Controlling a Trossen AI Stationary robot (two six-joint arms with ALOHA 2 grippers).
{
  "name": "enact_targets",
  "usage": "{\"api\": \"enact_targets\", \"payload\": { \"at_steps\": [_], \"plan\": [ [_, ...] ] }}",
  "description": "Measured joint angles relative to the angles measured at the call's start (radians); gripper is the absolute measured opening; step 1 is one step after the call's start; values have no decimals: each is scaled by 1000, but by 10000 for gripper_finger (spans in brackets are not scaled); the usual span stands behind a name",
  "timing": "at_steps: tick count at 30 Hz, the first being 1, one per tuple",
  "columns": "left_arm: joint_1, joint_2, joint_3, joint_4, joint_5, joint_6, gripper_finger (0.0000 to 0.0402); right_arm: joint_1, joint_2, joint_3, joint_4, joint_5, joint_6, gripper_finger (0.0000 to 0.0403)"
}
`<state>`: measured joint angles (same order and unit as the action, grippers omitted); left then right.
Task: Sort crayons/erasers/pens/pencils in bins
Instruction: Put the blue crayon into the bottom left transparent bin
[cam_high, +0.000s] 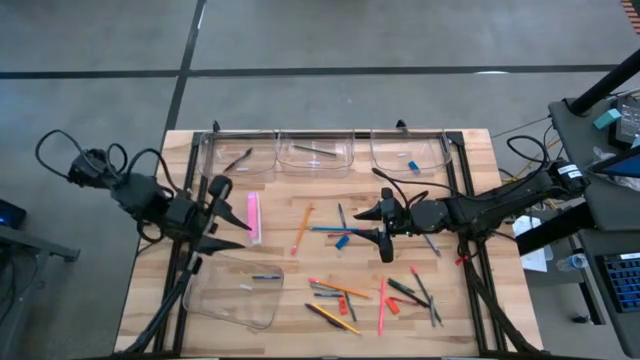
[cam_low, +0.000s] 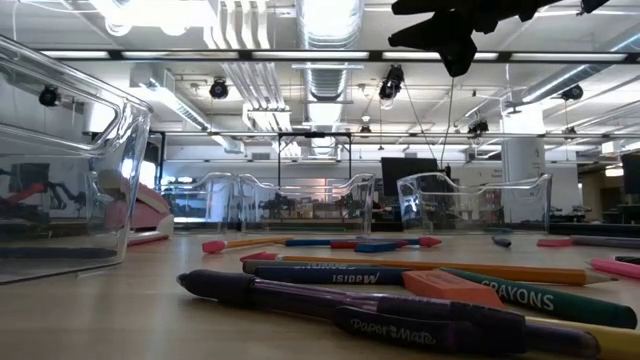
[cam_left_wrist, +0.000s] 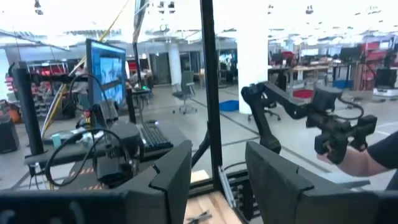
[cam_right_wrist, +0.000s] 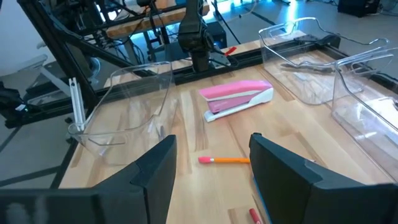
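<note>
Plainly, the pale wooden table (cam_high: 270, 255) carries most of the risk, because the work is only partly done. Three of the clear plastic bins (cam_high: 316, 152) stand in a row along the far edge, and a fourth clear bin (cam_high: 235, 290) sits alone at the near left, lying askew rather than square to the table. That one looks light — a sideways brush from an arm could slide or tip it, spilling the few small pieces inside.

The pink-and-white stapler (cam_high: 254, 216) lies left of centre, just beside the left gripper (cam_high: 222, 214). It belongs to none of the four kinds, so picking it up by mistake would waste a move.

The right gripper (cam_high: 385, 228) hangs above the middle of the table with its fingers parted and nothing between them; the left gripper, at the left edge, also holds nothing, its fingers spread apart.

The loose items make the trickiest part. An orange pencil (cam_high: 301, 228) lies alone near the centre, but at the near right, orange pencils (cam_high: 340, 289), a pink pencil (cam_high: 381, 306) and slim dark pens (cam_high: 424, 294) lie crossed and touching. Closing on one stick there could drag or flick a neighbour — possibly off the near edge. A small blue eraser (cam_high: 342, 241) sits just beside a blue pencil (cam_high: 330, 229), so a loose grasp could catch both and drop them in one bin.
</note>
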<state>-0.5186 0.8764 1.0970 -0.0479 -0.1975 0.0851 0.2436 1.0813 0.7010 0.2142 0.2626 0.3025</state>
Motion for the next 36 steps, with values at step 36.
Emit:
{"api": "enact_targets", "payload": {
  "at_steps": [36],
  "plan": [
    [50,468,25,48,-290,209,139,3,0,0,-58,0,1,192]
  ]
}}
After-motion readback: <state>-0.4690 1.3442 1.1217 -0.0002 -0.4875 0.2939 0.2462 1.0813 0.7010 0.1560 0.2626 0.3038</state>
